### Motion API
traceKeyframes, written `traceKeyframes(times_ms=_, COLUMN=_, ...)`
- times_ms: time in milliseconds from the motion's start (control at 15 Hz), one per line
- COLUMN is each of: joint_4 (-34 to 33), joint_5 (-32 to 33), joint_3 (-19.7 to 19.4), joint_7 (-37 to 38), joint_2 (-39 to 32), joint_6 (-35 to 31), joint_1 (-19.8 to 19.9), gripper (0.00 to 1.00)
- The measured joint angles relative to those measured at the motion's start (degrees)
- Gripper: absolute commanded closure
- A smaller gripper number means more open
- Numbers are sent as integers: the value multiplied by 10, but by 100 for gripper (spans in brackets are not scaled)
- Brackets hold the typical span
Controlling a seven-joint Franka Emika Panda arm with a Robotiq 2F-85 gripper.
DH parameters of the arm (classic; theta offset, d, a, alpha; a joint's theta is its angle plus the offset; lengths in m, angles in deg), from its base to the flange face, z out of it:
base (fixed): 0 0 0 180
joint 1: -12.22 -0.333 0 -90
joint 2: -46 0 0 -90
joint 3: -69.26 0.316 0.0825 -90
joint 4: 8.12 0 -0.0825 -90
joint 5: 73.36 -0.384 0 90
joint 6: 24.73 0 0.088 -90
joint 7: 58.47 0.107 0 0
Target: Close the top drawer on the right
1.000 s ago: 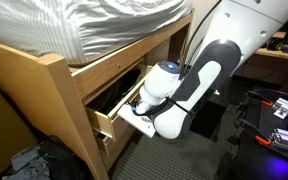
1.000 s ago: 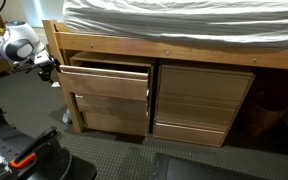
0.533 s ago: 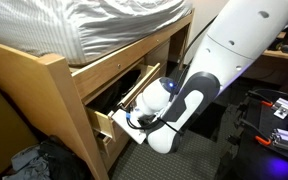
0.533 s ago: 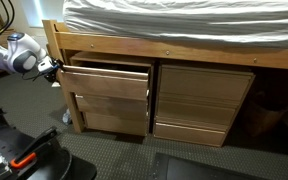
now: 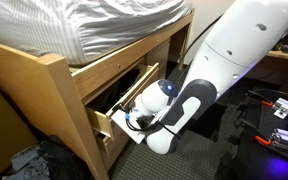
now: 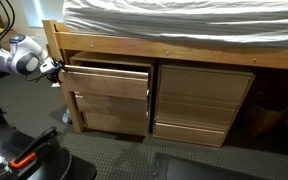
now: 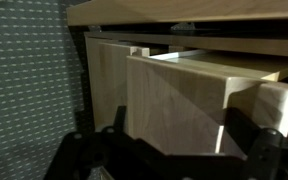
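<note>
1. Gripper (image 7: 174, 135): in the wrist view the dark fingers (image 7: 246, 140) stand spread wide at the bottom edge and hold nothing. The pale wood of the top drawer (image 7: 184, 100) fills the view between and beyond them. Contact between fingers and wood cannot be confirmed.

2. Change from earlier frames: compared with one second ago, the white arm (image 5: 224, 60) has tilted a little and still leans in over the drawer's open end. In an exterior view the gripper (image 6: 54, 68) has shifted only slightly and is still close to the drawer's outer corner. Over the last half second the pose is almost unchanged. The drawer has not moved and remains pulled out.

3. Position of the top drawer (image 6: 109, 82): it projects from the cabinet directly under the bed rail (image 6: 174, 50), above a lower drawer (image 6: 112, 112) that also sits slightly out. The gripper (image 5: 134, 120) sits just beside the projecting front end of the drawer (image 5: 108, 126).

4. Materials:
- Drawer: smooth honey-coloured wood, flat handle-less front, thin side walls, dark interior.
- Floor: grey carpet (image 7: 24, 70) with a fine dotted weave.
- Bed post (image 5: 64, 110): square, pale wood.
- Adjacent drawer column (image 6: 204, 100): shut flush.
- Mattress (image 6: 184, 15): covered in rumpled, striped white fabric.
</note>
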Motion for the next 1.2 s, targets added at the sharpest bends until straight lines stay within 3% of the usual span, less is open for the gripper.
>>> traceKeyframes(times_ms=267, joint_4=-27, joint_5=-6, joint_3=-18, joint_7=-2, joint_2=-23, joint_6=1, joint_1=-9, gripper=0)
traceKeyframes(times_ms=800, joint_4=-206, joint_5=-10, joint_3=-83, joint_7=24, joint_2=-170, joint_6=29, joint_1=-4, gripper=0)
traceKeyframes(times_ms=1200, joint_4=-231, joint_5=-10, joint_3=-85, joint_7=29, joint_2=-189, joint_6=37, joint_1=1, gripper=0)
